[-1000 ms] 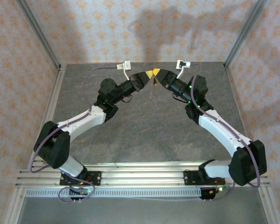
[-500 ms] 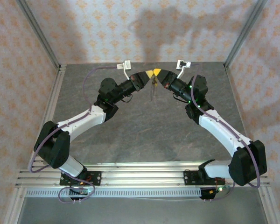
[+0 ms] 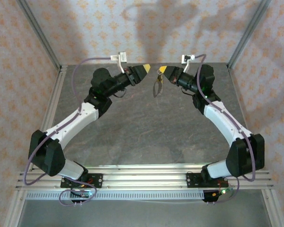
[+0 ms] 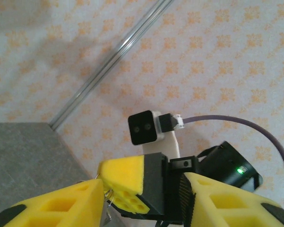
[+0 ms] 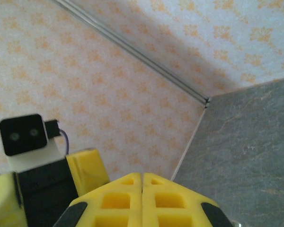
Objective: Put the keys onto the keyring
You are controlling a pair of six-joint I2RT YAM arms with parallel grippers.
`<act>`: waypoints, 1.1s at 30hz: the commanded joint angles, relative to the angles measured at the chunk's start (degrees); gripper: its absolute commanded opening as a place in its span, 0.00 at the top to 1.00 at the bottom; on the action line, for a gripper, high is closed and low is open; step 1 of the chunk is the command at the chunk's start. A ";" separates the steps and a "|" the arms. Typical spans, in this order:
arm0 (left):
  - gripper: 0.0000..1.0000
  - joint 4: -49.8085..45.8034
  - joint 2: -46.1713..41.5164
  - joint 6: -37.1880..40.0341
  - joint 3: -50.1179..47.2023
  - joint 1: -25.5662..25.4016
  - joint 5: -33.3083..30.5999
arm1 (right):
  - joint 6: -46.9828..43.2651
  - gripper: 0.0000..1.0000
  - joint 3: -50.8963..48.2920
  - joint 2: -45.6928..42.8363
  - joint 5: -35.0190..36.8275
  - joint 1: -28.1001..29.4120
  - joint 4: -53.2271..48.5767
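Arm bases at near edge of table (image 3: pixel 146 132); both arms reach up over middle of far edge.
Left gripper (image 3: pixel 144 70): jaws part open, nothing held, tip facing right gripper (image 3: pixel 163 71), just apart.
Right gripper: fingers (image 5: pixel 128 194) pressed together, pinching top of keyring (image 3: pixel 155 87). Loop hangs slack in air above far edge.
Key: too small to tell from loop.
Likely step: threading in mid-air.
Next: left must close in on dangling loop and pinch precisely. Loop floppy, may swing.
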 commanded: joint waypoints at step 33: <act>0.67 -3.36 15.05 0.81 14.19 5.03 21.47 | 8.11 1.00 7.71 10.97 -12.93 -1.51 10.88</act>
